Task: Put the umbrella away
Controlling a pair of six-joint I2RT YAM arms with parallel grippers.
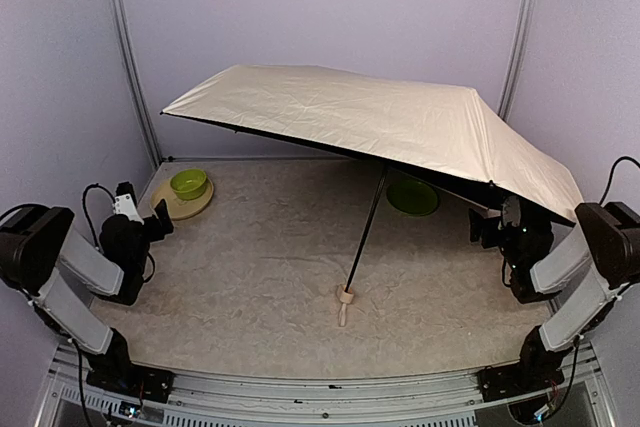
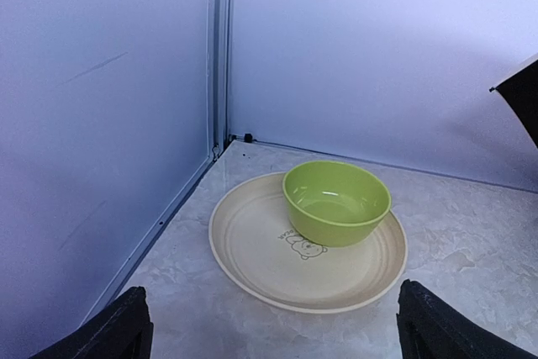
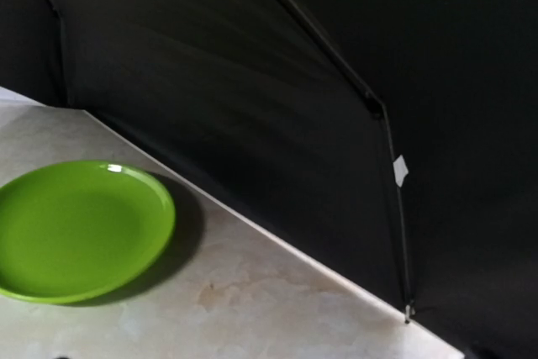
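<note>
We see the table, pale and marbled, and over its back half the umbrella, fully open. Its cream canopy tilts: the left edge rides high in the air, while the right edge dips down to the tabletop just beside the right arm. The thin black shaft slants down from under the canopy to the wooden knob handle, which rests on the table near the middle, toward the front.

The left arm stands at the opposite near corner, well apart from the shaft. The left gripper faces the back left corner, its fingers spread wide with nothing between them. The right gripper sits under the low edge of the canopy (its wrist view is mostly black underside). Its jaws also stand at their widest, and nothing is caught in them.

A cream plate lies in the back left corner, and a green plate lies beneath the canopy. A green bowl stands on the cream plate. A small white tag hangs on one rib.
</note>
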